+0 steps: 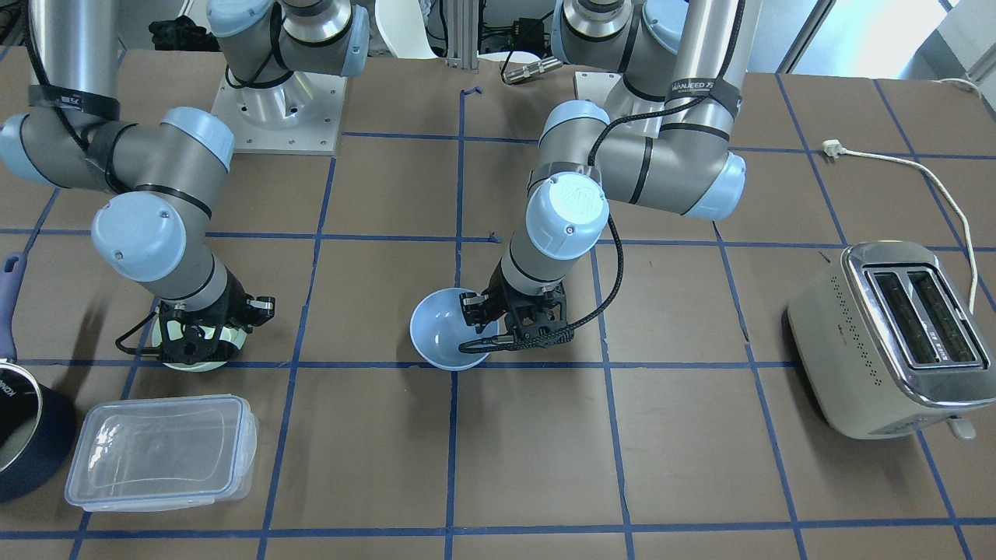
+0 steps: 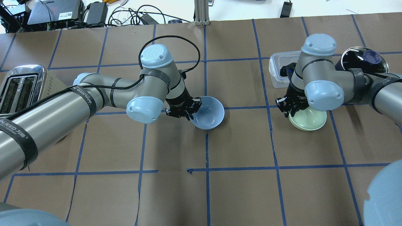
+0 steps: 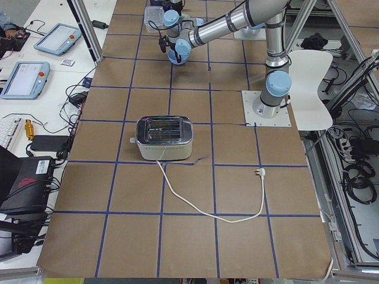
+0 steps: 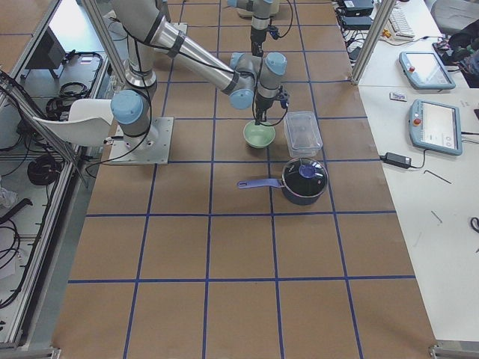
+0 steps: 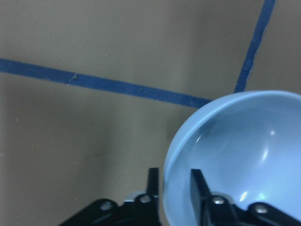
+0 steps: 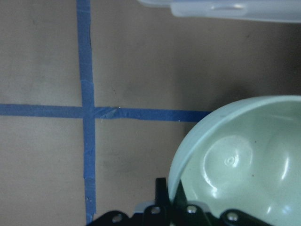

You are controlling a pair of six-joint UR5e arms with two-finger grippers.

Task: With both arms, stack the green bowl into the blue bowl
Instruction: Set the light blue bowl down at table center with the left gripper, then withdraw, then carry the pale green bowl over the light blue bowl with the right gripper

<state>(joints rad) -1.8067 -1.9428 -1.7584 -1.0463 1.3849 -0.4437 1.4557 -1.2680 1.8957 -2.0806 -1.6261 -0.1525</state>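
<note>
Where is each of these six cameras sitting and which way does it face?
Front-facing: across the table, facing both arms.
Overhead: behind the robot, looking down; shares the blue bowl and green bowl with front-facing.
Left: table's end, toaster nearest.
Right: opposite end, saucepan nearest.
Left wrist: left gripper astride the blue rim.
Right wrist: right gripper on the green rim.

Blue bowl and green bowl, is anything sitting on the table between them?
No. In the overhead view the stretch between the blue bowl and the green bowl is bare brown table, crossed only by blue tape lines.
</note>
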